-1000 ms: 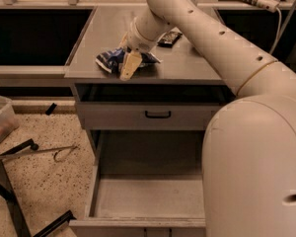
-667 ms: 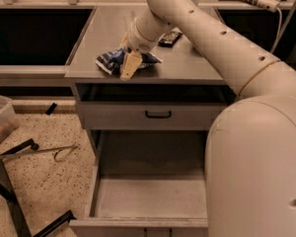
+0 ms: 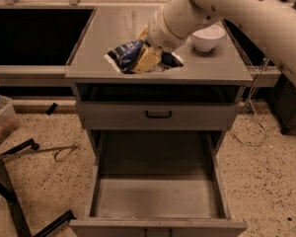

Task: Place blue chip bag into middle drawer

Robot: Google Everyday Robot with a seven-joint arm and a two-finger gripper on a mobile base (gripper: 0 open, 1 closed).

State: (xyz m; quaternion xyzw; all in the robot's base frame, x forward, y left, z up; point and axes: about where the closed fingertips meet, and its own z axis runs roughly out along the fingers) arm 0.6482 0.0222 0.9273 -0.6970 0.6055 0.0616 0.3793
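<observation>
The blue chip bag (image 3: 124, 55), shiny blue and white foil, is held in my gripper above the grey cabinet top (image 3: 113, 28). My gripper (image 3: 148, 58) is right on the bag's middle, with a tan part over the foil. The arm (image 3: 187, 14) reaches down to it from the upper right. The middle drawer (image 3: 158, 196) stands pulled out below, deep and grey, with tall side walls and nothing on its floor.
A white bowl (image 3: 207, 35) stands on the top to the right of the arm. The bag's dark blue end is just right of the gripper. The shallow drawer with a black handle (image 3: 158, 114) is shut. Metal stands and a hook (image 3: 59, 152) lie on the floor at left.
The arm's bulky part no longer blocks the lower right, so the whole open drawer and the white bowl show. The gripper has lifted the blue chip bag above the cabinet top.
</observation>
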